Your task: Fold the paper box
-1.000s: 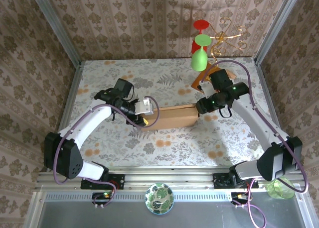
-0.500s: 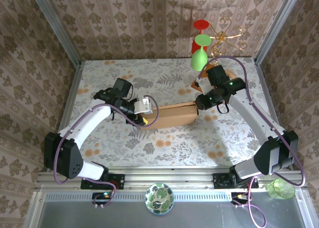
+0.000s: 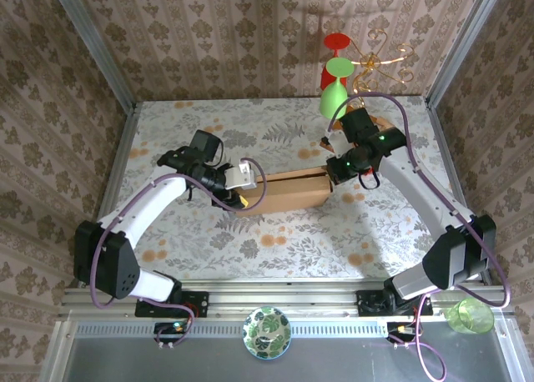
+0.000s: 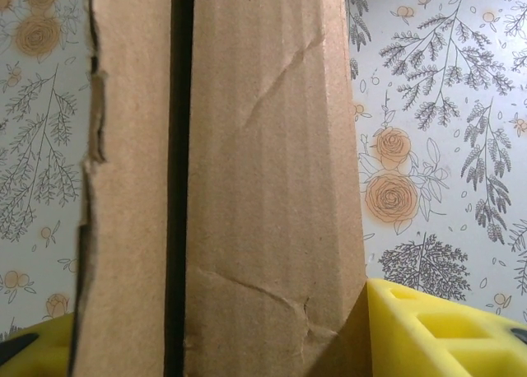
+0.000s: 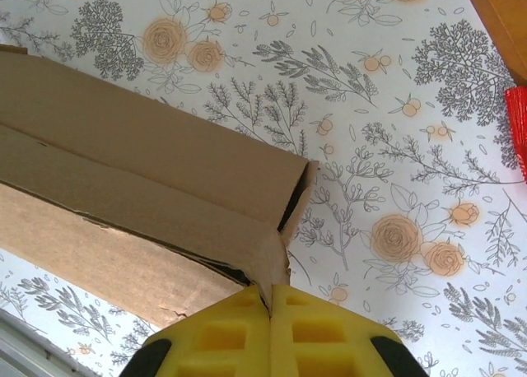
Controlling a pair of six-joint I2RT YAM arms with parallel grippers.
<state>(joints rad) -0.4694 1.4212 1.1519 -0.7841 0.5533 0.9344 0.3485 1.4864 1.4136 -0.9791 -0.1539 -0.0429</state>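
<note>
Top external view puts the paper box mid-table, a long tan slab lying between my two arms. I judge we are mid-fold: the panels are half closed, with a dark slot between them. My left gripper has its yellow pads clamped across the box's left end, and my right gripper pinches a thin corner flap at the other. Next I'd swing that flap inward along its crease, gently, since the corrugated board is wrinkled and ragged-edged and may slide on the floral cloth
</note>
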